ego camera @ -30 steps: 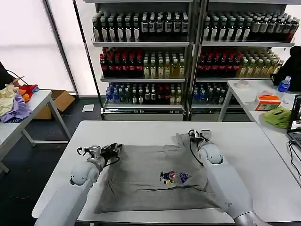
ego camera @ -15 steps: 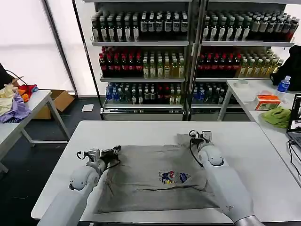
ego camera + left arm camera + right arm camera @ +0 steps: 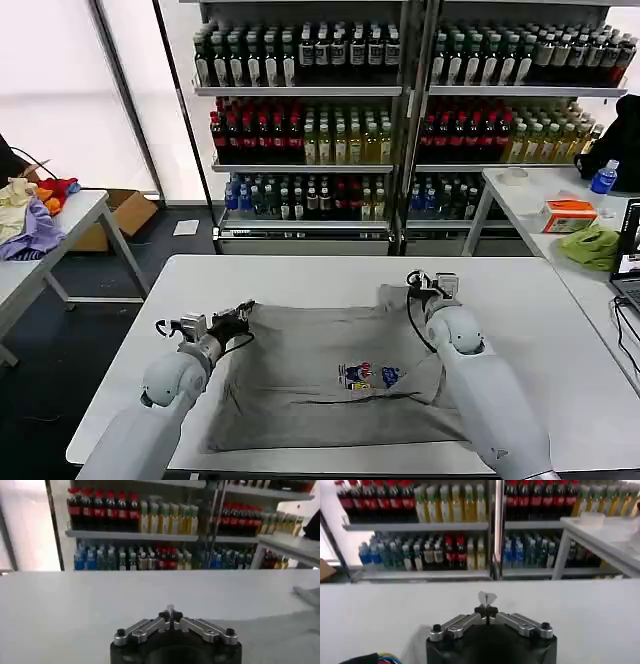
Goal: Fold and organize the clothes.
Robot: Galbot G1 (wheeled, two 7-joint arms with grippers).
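Both sets of jaws are clenched on cloth: in each wrist view the fingers meet with a small nip of pale fabric pinched between them, so the left gripper (image 3: 243, 316) holds one hem corner of the light grey short-sleeved shirt with a small multicoloured chest print (image 3: 340, 385) and the right gripper (image 3: 424, 287) holds a shoulder corner, at the garment's far edge. Nearest the robot, one side of the shirt lies flat and close to the front edge of the white rectangular table (image 3: 560, 330); the body of the shirt spreads from there towards the far side, chest print upward, with some wrinkling around the print and along the right arm. The two pinched corners sit slightly raised where the grippers grip them. Judging by how it lies, the shirt is spread open and no fold has yet been made, so the folding itself and any stacking are all left to do. Beyond the table stand tall shelves of bottled drinks (image 3: 320, 110); a side table to the left carries a heap of purple, yellow and red garments (image 3: 30, 215), and a lime-green cloth (image 3: 590, 247) rests on another table to the right.
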